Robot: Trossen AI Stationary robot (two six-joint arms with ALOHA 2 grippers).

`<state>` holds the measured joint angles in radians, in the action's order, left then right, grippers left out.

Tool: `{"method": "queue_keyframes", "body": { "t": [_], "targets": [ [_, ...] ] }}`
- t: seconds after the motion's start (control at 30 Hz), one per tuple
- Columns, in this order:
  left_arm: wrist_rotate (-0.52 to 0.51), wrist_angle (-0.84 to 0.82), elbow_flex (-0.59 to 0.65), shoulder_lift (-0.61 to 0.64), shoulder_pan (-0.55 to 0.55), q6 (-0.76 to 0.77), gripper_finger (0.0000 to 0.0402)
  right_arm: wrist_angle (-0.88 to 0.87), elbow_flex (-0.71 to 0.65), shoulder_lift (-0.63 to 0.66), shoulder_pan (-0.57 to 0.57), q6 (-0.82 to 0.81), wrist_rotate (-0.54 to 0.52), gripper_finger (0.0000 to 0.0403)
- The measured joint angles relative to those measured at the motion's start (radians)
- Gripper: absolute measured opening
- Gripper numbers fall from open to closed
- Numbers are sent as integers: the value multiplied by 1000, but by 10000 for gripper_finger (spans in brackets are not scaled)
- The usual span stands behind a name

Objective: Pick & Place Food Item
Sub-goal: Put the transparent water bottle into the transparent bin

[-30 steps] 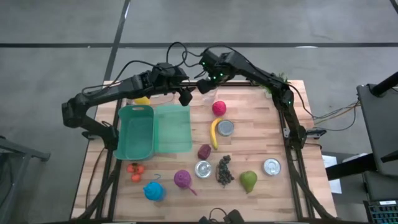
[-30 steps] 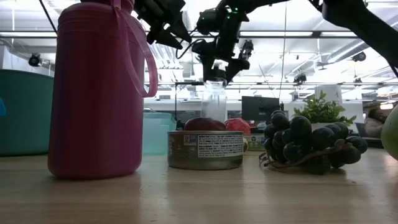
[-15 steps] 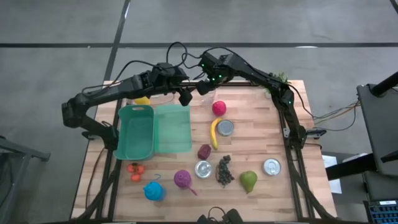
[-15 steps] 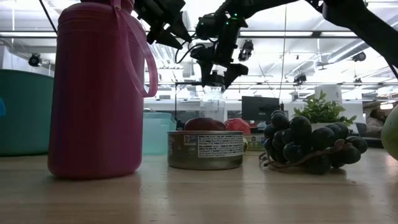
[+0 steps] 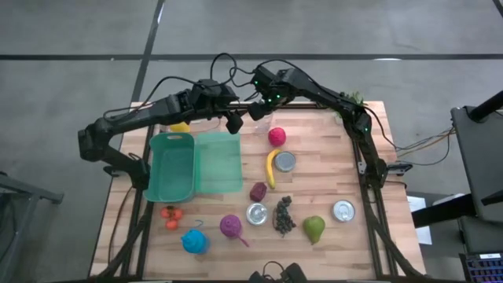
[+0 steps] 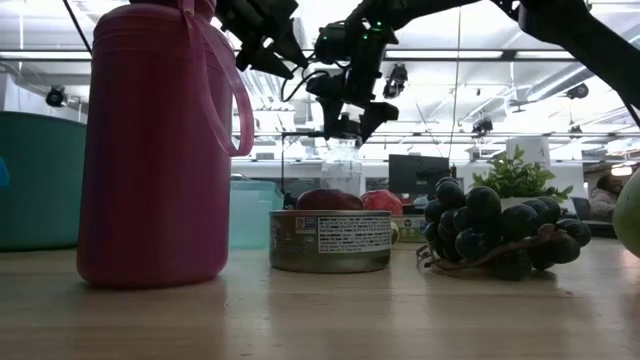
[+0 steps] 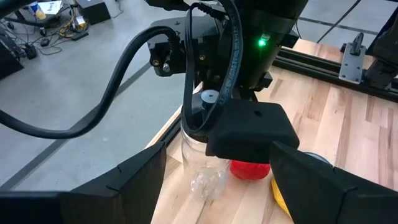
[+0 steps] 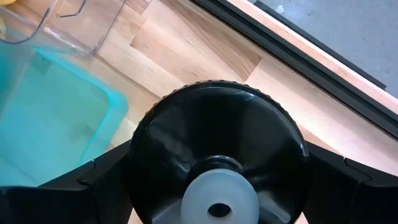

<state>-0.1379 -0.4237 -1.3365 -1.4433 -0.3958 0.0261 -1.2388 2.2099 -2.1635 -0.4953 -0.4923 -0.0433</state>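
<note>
fingers of the right gripper [image 5: 259, 108] stand spread on either side of the black lid [image 8: 214, 155] of an upright clear jar [image 7: 200, 163] at the table's far edge, directly beneath them, while the left gripper [image 5: 233, 122] waits open just beside.

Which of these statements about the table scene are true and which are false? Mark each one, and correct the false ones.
1. The banana lies inside the green bin. False: it lies on the bare wood, right of the bins.
2. The right gripper is positioned over a black lid. True.
3. The pear sits at the table's near edge, right of the grapes. True.
4. Both arms are parked at the near edge. False: the left gripper and the right gripper are both at the far edge.
5. The pink jug lies tipped over. False: it stands upright.
</note>
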Motion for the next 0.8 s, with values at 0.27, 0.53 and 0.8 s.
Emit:
{"method": "queue_keyframes", "body": {
  "t": [0.27,0.53,0.8],
  "targets": [
    [0,0,0,0,0,0,291,2,-1,0,0,5,-1,356],
    [0,0,0,0,0,0,291,26,-2,0,0,6,-4,376],
    [0,0,0,0,0,0,291,26,-2,0,0,6,-8,377]
  ]
}}
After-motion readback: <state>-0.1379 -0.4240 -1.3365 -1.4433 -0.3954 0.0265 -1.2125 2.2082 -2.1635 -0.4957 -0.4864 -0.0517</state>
